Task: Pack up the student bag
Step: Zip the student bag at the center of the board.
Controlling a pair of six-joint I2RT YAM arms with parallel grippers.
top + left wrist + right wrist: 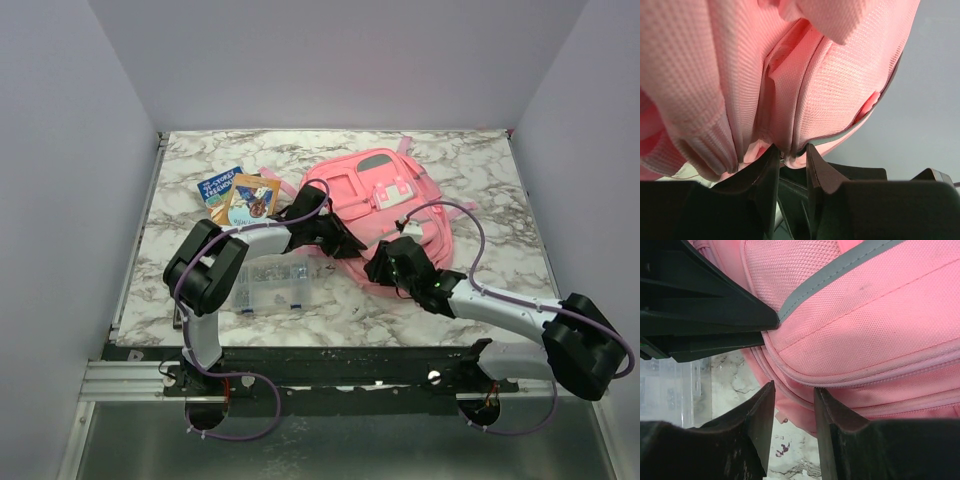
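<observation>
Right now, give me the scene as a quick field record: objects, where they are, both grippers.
backpack: pink, lying mid-table
books: two, side by side, left of the backpack
clear box: near side, left of the backpack
left gripper: tips either side of a backpack fabric fold; clamped or not, cannot tell
right gripper: open, tips at the backpack's edge seam
dark item: partly hidden behind the left arm
table: marble pattern

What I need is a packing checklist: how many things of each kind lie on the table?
Pink backpack: 1
Books: 2, a blue book and an orange book
Clear plastic box: 1
Dark item, partly hidden: 1
Total: at least 5
</observation>
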